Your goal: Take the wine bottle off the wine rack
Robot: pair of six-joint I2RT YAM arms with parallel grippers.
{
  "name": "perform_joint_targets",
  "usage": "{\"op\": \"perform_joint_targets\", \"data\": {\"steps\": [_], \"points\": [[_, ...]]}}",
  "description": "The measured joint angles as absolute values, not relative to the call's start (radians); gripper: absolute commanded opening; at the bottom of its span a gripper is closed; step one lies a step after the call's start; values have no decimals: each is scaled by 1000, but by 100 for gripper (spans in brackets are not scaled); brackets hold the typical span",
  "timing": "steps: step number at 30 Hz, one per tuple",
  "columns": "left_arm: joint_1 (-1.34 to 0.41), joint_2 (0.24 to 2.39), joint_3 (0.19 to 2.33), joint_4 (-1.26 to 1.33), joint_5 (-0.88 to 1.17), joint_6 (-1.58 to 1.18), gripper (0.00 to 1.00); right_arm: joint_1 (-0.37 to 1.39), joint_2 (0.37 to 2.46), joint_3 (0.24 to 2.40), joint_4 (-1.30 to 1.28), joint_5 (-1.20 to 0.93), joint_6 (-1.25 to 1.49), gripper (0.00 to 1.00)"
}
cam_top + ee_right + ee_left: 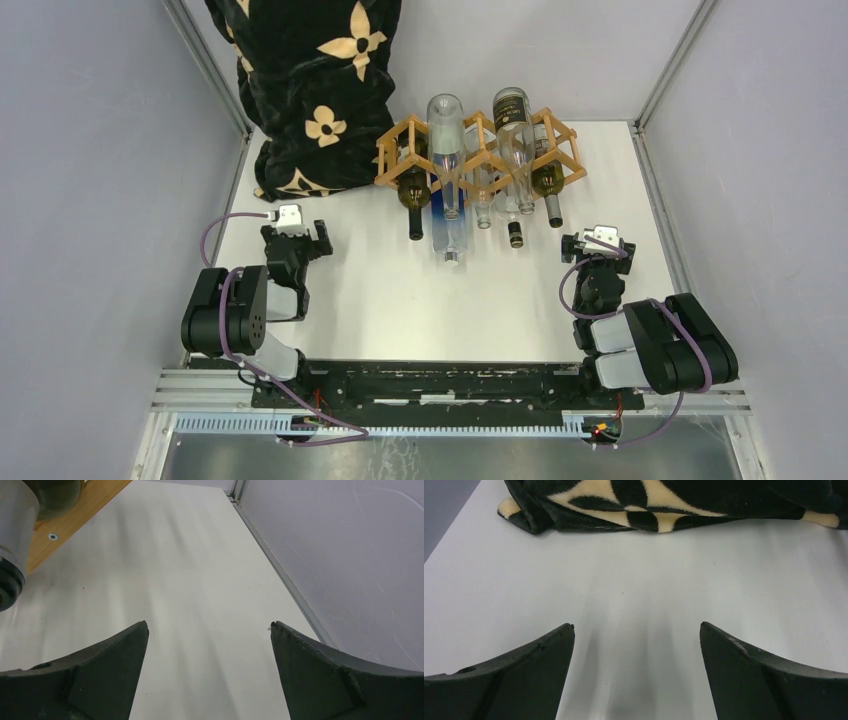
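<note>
The wine rack (402, 142), a light wooden lattice, stands at the back of the white table (400, 300) with several bottles lying in and on it, necks toward me. A dark green bottle (413, 196) lies at its left end, a tall clear bottle (447, 150) rests on top, and a dark bottle with a silver neck (550, 190) lies at its right end. That silver neck (14, 540) and a rack stick (75, 515) show in the right wrist view. My left gripper (296, 230) (636, 630) and right gripper (598, 246) (209, 627) hover open and empty, well short of the rack.
A black plush cloth with tan flower shapes (310, 90) (664, 505) sits at the back left, beside the rack. Grey walls enclose the table on the left, back and right; the right wall's metal rail (285, 575) runs close to my right gripper.
</note>
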State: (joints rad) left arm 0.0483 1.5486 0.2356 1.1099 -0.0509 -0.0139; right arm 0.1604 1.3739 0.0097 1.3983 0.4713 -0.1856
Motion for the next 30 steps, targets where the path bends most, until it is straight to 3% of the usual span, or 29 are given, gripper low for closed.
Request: {"op": "perform_joint_targets", "data": {"steps": [18,25,30], "points": [[48,1544,239,1096,-43,-14,100,154,1374,10,1396,477,-176,98],[54,1439,361,859,-43,-14,100,143,1334,10,1378,480,-170,98],[84,1381,448,678,-22,-13,100,143,1148,10,1224,579,-109,98]]}}
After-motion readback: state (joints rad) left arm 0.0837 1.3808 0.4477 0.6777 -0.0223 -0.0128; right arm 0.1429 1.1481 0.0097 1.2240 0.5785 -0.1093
